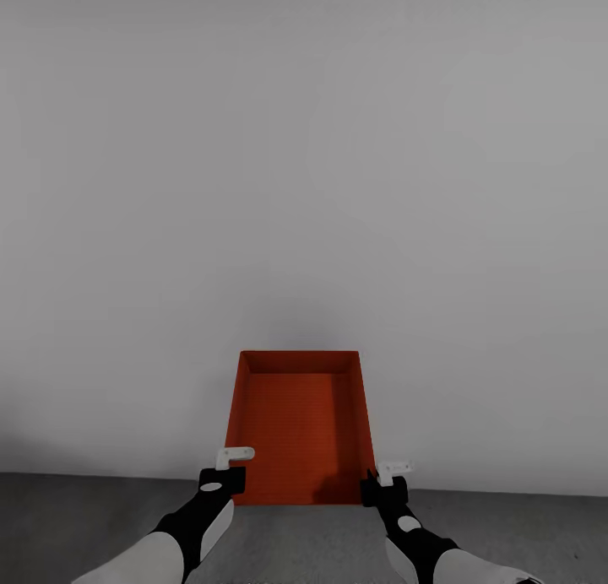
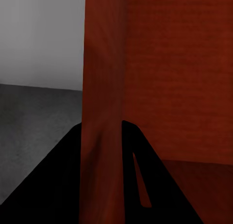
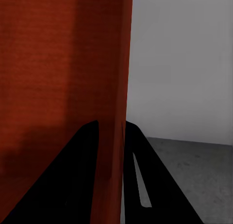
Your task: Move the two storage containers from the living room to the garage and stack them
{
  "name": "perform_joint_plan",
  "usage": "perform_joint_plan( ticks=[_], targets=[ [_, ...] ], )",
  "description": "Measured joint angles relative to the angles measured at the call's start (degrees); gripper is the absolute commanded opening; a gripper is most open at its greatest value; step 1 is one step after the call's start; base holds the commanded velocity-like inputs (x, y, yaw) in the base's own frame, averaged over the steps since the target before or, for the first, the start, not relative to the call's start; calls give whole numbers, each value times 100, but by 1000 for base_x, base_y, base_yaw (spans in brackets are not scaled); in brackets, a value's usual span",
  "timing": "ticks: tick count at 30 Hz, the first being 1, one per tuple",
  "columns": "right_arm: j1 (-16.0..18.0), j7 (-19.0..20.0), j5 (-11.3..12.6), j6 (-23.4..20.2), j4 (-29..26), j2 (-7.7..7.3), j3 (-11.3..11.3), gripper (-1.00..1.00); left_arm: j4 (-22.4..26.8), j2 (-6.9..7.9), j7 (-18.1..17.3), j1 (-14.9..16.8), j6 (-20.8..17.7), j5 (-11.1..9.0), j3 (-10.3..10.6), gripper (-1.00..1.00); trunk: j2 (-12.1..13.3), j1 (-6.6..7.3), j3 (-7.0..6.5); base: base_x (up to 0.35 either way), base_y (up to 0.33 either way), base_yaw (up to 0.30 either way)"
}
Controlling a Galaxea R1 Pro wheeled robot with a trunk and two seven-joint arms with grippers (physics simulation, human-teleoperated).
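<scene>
An orange-red topless storage container (image 1: 300, 428) is held level above the grey concrete floor (image 1: 84, 525).

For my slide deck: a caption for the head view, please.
Both grippers, left and right, hold an orange-red storage container by its side walls before a pale grey wall.

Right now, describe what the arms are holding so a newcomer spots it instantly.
Facing the pale grey wall above the dark concrete floor, look between the two arms. The storage container, an orange-red topless bin, is the one coloured thing, with the left gripper and right gripper pinching its side walls.

Container (image 1: 301, 428) between left gripper (image 1: 226, 474) and right gripper (image 1: 382, 483), floor (image 1: 304, 542) below, wall (image 1: 304, 187) behind.
</scene>
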State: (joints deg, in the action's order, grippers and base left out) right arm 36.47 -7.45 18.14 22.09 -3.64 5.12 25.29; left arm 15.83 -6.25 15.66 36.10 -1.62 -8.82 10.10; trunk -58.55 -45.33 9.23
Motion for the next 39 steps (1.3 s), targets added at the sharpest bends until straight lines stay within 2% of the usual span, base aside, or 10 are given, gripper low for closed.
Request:
perform_joint_plan(
  ticks=[39],
  targets=[
    [0, 0, 2, 1, 2, 1, 1, -100, 0, 1, 0, 0, 0, -2, 4, -100, -1, 0, 362, 0, 0, 0]
  ],
)
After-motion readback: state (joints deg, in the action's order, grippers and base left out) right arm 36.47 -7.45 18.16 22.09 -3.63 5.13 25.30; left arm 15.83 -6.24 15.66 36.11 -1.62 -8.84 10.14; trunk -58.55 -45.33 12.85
